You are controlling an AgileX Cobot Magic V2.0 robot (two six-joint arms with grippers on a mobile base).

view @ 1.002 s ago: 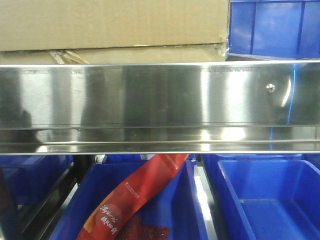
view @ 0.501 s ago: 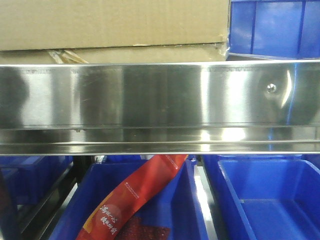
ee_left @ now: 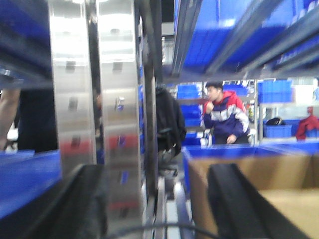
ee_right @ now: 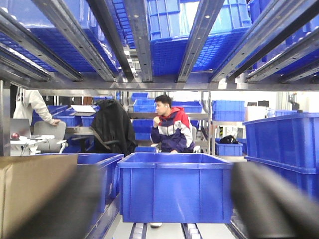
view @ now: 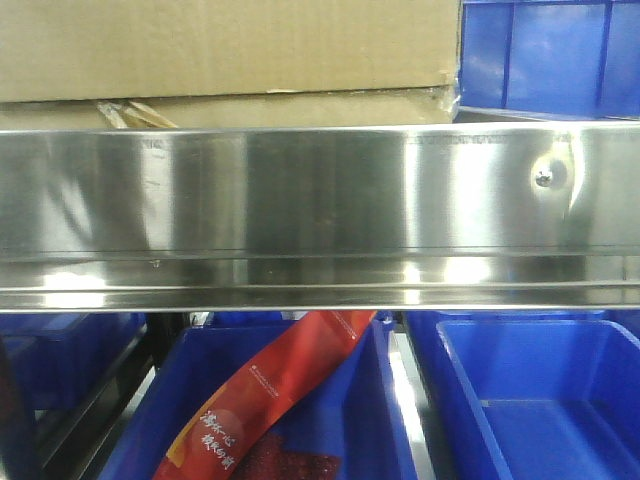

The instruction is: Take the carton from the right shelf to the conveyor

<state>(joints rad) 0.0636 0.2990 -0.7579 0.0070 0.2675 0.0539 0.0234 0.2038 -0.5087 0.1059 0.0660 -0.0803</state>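
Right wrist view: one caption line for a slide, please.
Open right gripper facing a blue bin, the carton at the left edge.

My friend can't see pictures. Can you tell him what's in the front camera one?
A big brown cardboard carton sits on a shiny steel shelf, right beside a blue bin. Under the shelf is a lower bin holding a red pouch, with another bin to its right. No robot arm shows.

Front camera sits close against the right shelf. Wrist cameras look ahead past left hand and right hand, sharing the red-jacketed man.
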